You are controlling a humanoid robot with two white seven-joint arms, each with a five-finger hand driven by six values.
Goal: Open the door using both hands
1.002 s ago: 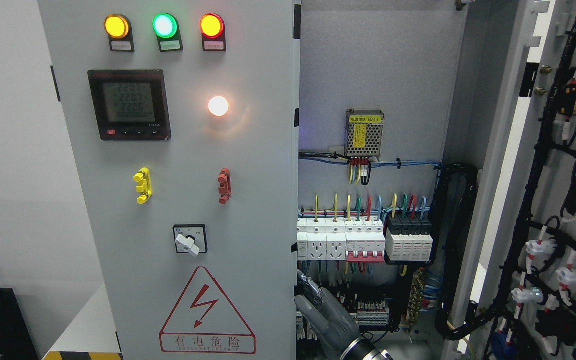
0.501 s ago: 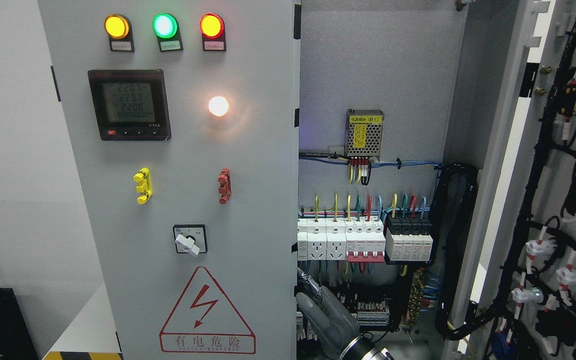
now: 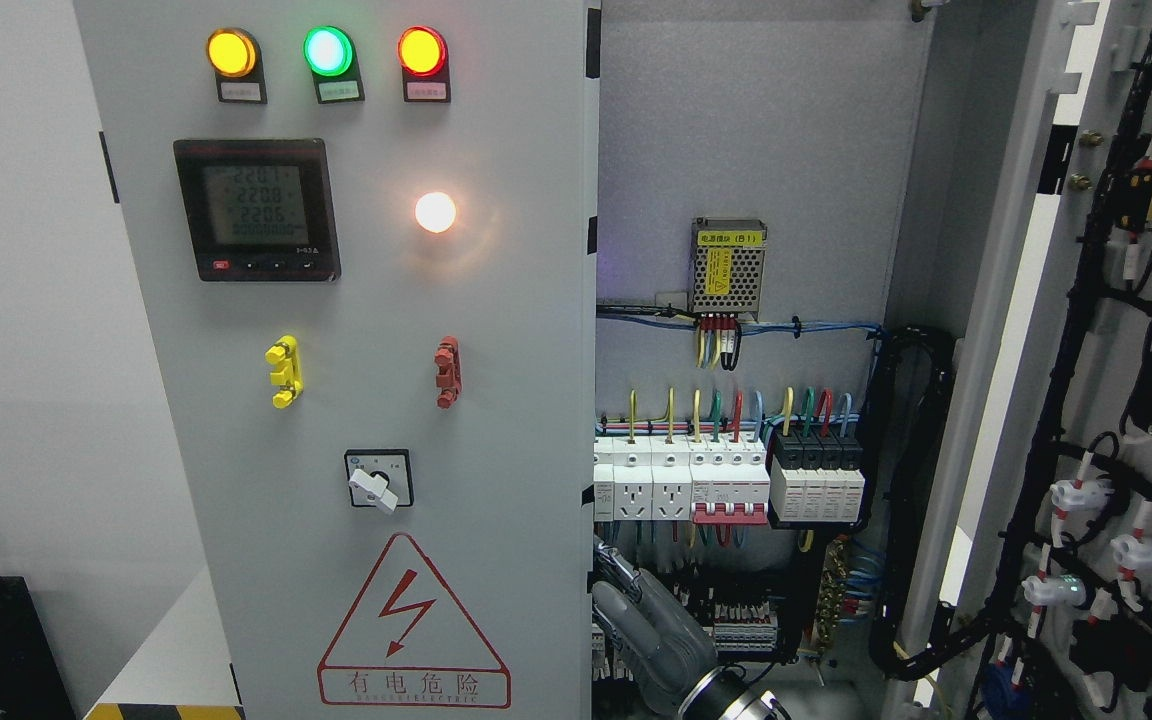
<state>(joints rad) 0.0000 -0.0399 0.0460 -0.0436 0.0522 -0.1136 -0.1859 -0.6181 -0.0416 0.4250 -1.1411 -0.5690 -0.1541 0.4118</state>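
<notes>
A: What changed?
B: Hardly anything; the right robot hand (image 3: pixel 648 628) stays at the closed left door's (image 3: pixel 356 400) inner edge. Whether it grips, I cannot tell.
A: Meaning?
B: That door isn't swinging yet; right door (image 3: pixel 1116 400) stands open.

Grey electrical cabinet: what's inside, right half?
Visible: mesh-cased power supply, white breaker row, black modules, coloured wiring. The grey robot hand covers the lower-left terminals; the closed left door hides the rest.
</notes>
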